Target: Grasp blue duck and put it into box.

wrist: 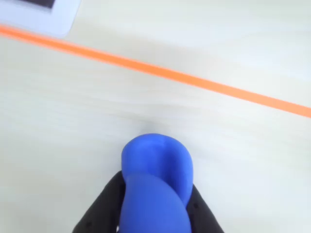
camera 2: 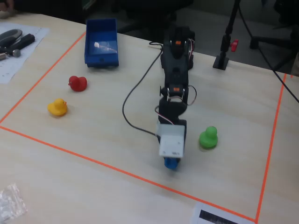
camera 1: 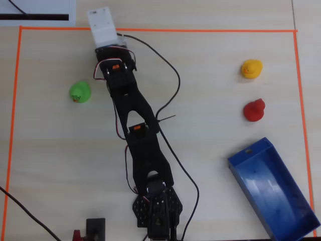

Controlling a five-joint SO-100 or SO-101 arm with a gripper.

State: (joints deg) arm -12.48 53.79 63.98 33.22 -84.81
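I have the gripper (wrist: 154,213) clamped on the blue duck (wrist: 156,179); carrying it to the box (camera 1: 273,193), at four o'clock overhead, remains.

Bare table between arm (camera 2: 175,79) and box (camera 2: 101,43); red duck (camera 2: 77,83) beside route.

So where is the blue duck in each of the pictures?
Overhead view: not visible; the arm's white end near the top edge covers that spot.
Wrist view: bottom centre, blue duck pinched between the black fingers.
Fixed view: low centre, peeking out under the white gripper.
Shared landmark: the orange tape line.
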